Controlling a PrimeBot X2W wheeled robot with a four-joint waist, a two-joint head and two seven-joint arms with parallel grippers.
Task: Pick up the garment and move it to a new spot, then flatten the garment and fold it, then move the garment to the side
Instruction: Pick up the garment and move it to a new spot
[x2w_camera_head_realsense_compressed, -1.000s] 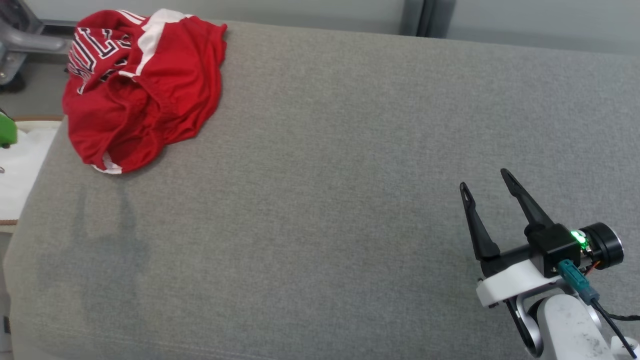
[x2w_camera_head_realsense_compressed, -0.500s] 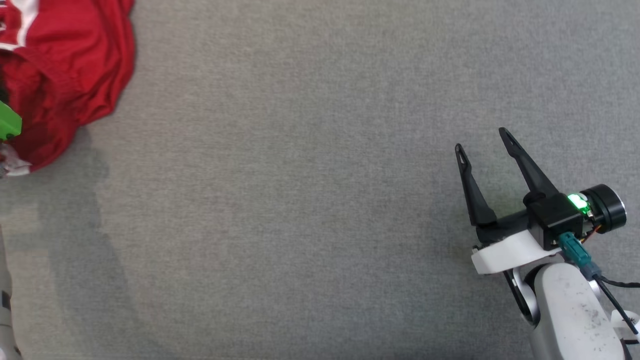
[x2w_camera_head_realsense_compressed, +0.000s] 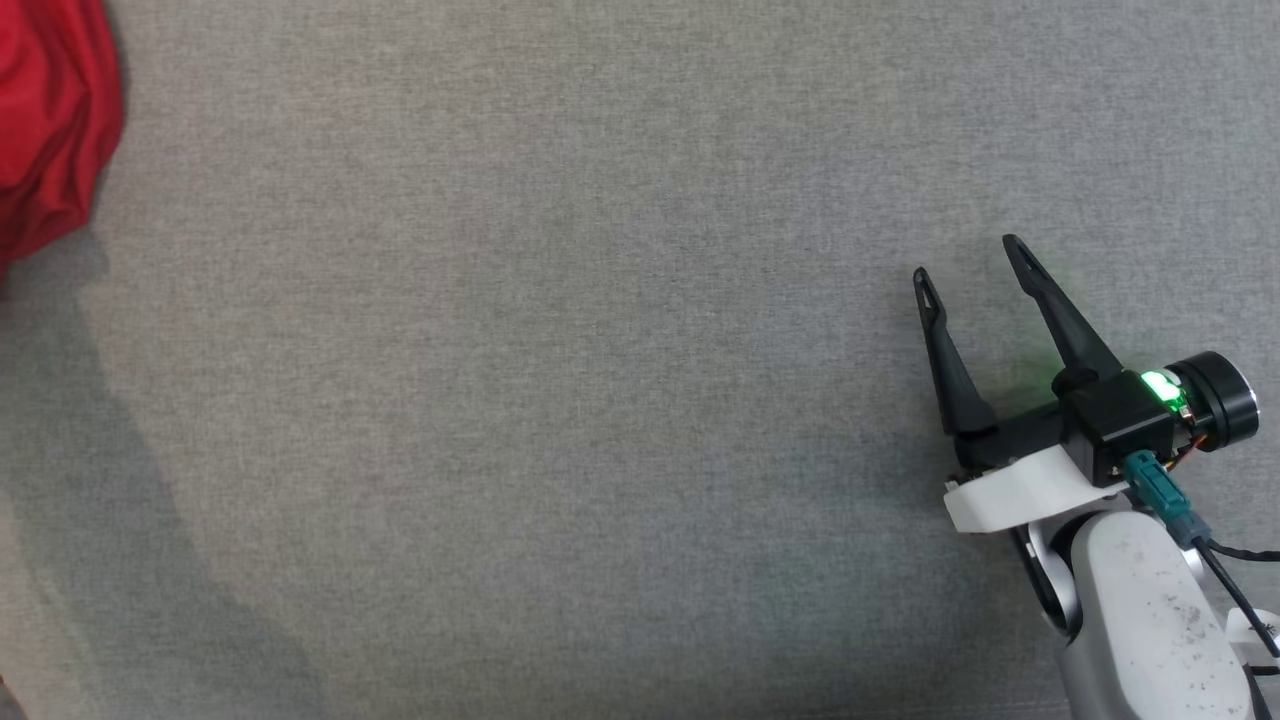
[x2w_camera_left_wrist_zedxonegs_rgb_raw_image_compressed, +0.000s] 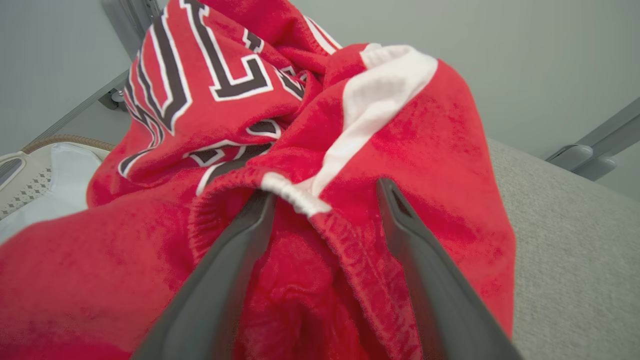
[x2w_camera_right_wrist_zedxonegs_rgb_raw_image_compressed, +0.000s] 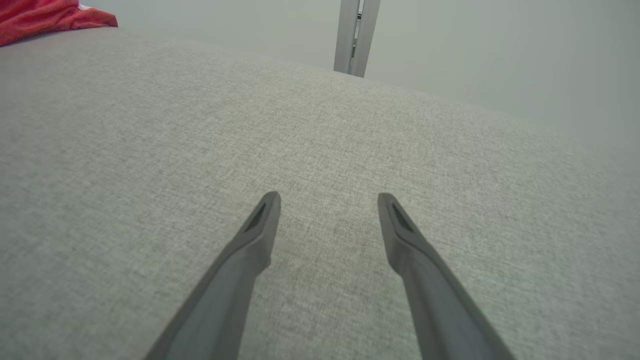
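The garment (x2w_camera_left_wrist_zedxonegs_rgb_raw_image_compressed: 280, 145) is a crumpled red jersey with white trim and black-and-white lettering. It lies bunched at the far left of the grey surface, and a red corner of the garment (x2w_camera_head_realsense_compressed: 45, 120) shows at the head view's upper left. My left gripper (x2w_camera_left_wrist_zedxonegs_rgb_raw_image_compressed: 325, 195) is open, its two fingers straddling a ribbed red-and-white hem fold and pressed against the cloth. My right gripper (x2w_camera_head_realsense_compressed: 968, 258) is open over bare grey fabric at the right, far from the garment. In the right wrist view, my right gripper (x2w_camera_right_wrist_zedxonegs_rgb_raw_image_compressed: 327, 199) has nothing between its fingers, and the garment (x2w_camera_right_wrist_zedxonegs_rgb_raw_image_compressed: 45, 17) lies far off at the top left.
A grey fabric-covered surface (x2w_camera_head_realsense_compressed: 560, 380) spans the head view. Behind the garment are a pale wall and a grey metal frame (x2w_camera_left_wrist_zedxonegs_rgb_raw_image_compressed: 585, 155). A white padded object (x2w_camera_left_wrist_zedxonegs_rgb_raw_image_compressed: 45, 175) sits beyond the surface's left edge. A grey post (x2w_camera_right_wrist_zedxonegs_rgb_raw_image_compressed: 356, 35) stands past the far edge.
The head camera has swung right and down, so the garment has slid almost out of the head view. The right gripper stays open over bare fabric.
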